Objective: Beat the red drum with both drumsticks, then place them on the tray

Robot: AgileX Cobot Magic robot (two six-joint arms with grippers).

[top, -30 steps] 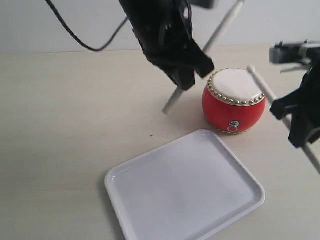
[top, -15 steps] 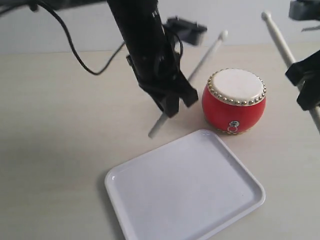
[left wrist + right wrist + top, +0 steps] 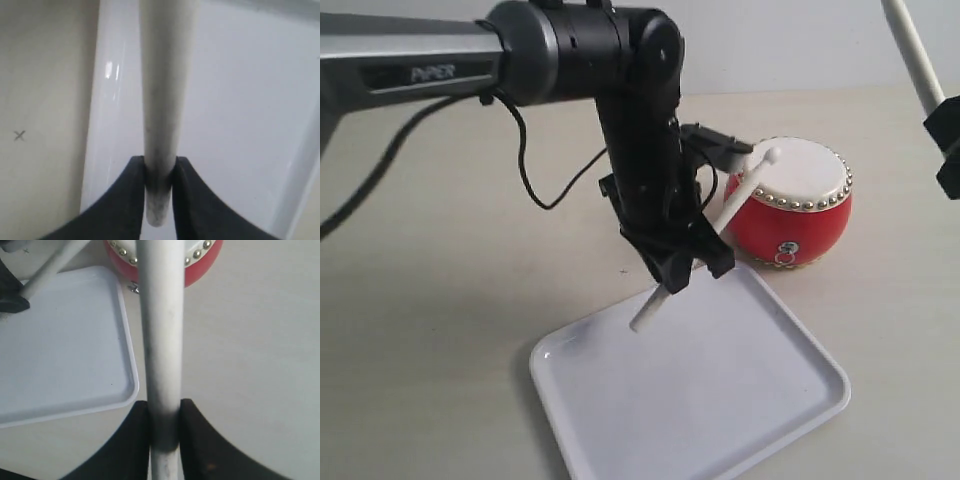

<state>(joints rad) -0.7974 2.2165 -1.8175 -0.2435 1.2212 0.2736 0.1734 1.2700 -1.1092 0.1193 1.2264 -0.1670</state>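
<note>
White tray [image 3: 720, 400] beneath one drumstick [image 3: 742, 190]

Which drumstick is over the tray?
The drumstick in the left claw: its lower end hangs above the tray. The other drumstick, in the right claw, is raised beside the red drum.

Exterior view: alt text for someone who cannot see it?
The left gripper holds a drumstick tilted over the edge of the white tray, its tip by the red drum. At the right edge, the right gripper holds the other drumstick raised.
</note>
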